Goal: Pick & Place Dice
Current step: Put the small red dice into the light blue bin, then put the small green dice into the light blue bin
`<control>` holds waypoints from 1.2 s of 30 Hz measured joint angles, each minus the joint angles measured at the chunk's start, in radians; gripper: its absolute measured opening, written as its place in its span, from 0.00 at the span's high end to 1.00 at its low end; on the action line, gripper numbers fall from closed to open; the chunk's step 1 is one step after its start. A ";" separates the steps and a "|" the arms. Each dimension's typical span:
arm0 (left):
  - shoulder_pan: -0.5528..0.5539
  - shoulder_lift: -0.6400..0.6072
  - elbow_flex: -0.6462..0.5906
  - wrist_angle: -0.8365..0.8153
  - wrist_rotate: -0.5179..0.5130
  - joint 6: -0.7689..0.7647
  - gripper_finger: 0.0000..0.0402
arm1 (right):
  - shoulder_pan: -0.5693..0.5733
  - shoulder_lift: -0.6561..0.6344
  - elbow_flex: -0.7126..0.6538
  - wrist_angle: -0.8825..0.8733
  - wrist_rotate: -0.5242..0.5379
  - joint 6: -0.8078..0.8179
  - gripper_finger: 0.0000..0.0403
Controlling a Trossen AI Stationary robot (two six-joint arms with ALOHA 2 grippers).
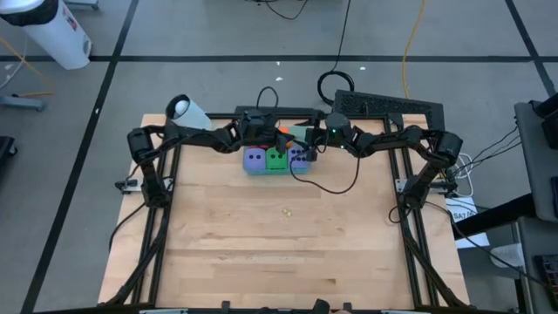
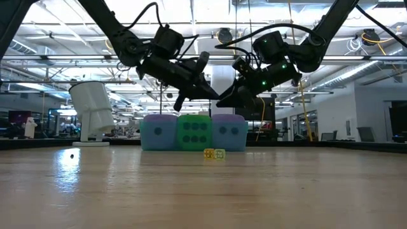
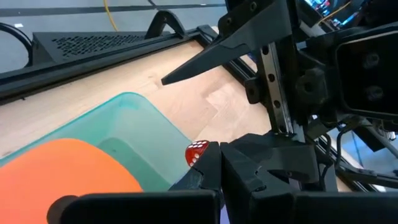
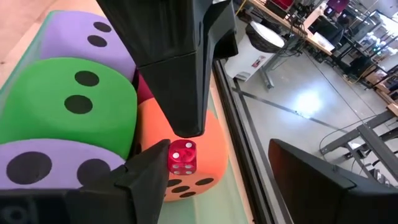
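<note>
A small clear red die (image 4: pixel 182 157) hangs in the air at the tips of my left gripper (image 3: pixel 214 152), which is shut and reaches in from the left over the teal tray (image 3: pixel 124 118). My right gripper (image 4: pixel 217 146) comes from the right and is open, one finger on each side of that die. In the tray rest big soft dice: purple (image 1: pixel 254 159), green (image 1: pixel 276 159) and purple (image 1: pixel 299 157) in front, with orange (image 4: pixel 211 149) and dark red (image 4: pixel 144 87) behind. Two tiny yellowish dice (image 2: pixel 214 153) lie on the table's middle. My left gripper has the small red die's top (image 4: pixel 183 143) at the very ends of its shut fingers (image 4: pixel 185 124). The fingers come slanting down from the table's left. The die hangs clear above the tray, beside the orange die. The fingers themselves hide the exact hold. My right gripper's one fingertip (image 4: pixel 160 155) stands right against the die's side. Whether it touches the die I cannot tell.
A white cylinder (image 1: pixel 187 109) stands at the table's far left corner. A black perforated bar (image 1: pixel 384 105) lies along the far edge. A dark cable (image 1: pixel 327 183) loops over the wood right of the tray. Bare wood stretches toward the near edge.
</note>
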 joint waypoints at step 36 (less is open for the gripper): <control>-0.136 -0.558 -0.151 -0.480 -0.365 0.553 1.00 | -0.062 -0.250 -0.127 -0.056 -0.416 0.463 0.36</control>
